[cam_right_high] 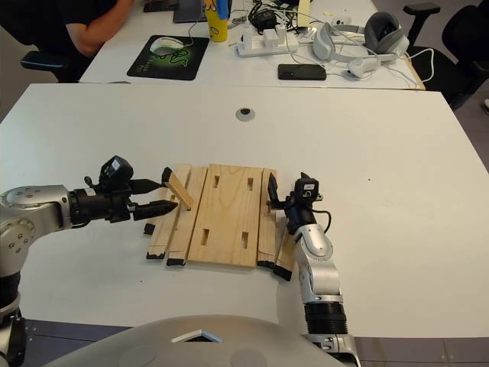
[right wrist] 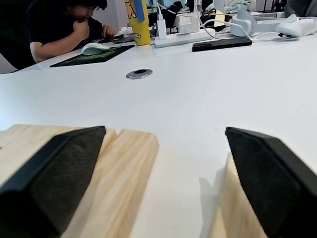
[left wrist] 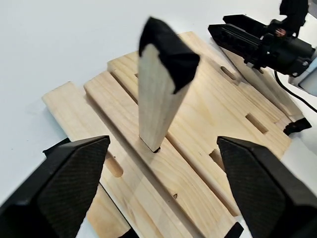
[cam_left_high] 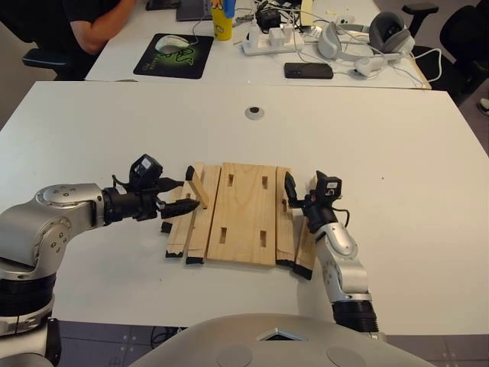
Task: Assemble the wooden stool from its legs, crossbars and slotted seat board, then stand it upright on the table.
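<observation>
Pale wooden slotted seat board [cam_left_high: 244,210] is lying flat on the white table [cam_left_high: 397,191], with black-capped wooden leg planks [cam_left_high: 202,223] lying along both sides. A short black-tipped wooden piece [left wrist: 158,94] is standing tilted in a left plank's slot. Left gripper [cam_left_high: 191,193] is gaping wide just beside it, empty. Right gripper [cam_left_high: 299,191] is sitting open, empty, over the right planks.

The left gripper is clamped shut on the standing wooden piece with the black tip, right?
Not quite. The left gripper is open: the left wrist view shows its fingers spread wide apart, not touching the standing wooden piece with the black tip.
</observation>
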Tool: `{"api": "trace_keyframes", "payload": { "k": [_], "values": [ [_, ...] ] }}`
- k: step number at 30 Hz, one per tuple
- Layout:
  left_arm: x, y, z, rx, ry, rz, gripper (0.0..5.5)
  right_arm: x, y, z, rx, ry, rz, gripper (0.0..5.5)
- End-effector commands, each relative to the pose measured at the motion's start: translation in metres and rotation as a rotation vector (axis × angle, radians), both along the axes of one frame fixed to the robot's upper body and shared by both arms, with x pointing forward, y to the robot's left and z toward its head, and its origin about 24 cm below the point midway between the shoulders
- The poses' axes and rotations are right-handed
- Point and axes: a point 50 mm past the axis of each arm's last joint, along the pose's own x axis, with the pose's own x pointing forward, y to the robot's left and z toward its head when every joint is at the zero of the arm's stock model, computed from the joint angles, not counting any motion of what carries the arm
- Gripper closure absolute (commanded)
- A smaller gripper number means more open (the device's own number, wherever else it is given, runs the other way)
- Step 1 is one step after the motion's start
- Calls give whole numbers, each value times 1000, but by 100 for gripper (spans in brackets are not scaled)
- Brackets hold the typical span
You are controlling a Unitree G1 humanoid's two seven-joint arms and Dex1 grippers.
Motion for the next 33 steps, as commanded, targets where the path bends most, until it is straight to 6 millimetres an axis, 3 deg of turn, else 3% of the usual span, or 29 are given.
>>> {"api": "trace_keyframes", "payload": {
  "k": [1, 5, 13, 19, 33],
  "values": [
    [4, 17, -6, 95, -34, -39, 149, 9, 3, 3, -16, -10, 43, 102],
    [13, 22, -13, 99, -83, 1, 149, 18, 2, 12, -25, -38, 71, 102],
    [-12, -9, -29, -15, -52, -101, 149, 28, 9, 13, -27, -42, 151, 102],
    [5, -14, -36, 0, -123, -92, 149, 29, 17, 14, -20, -43, 189, 102],
    [6, -27, -49, -35, -185, -20, 149, 34, 25, 15, -26, -30, 282, 102]
  ]
}}
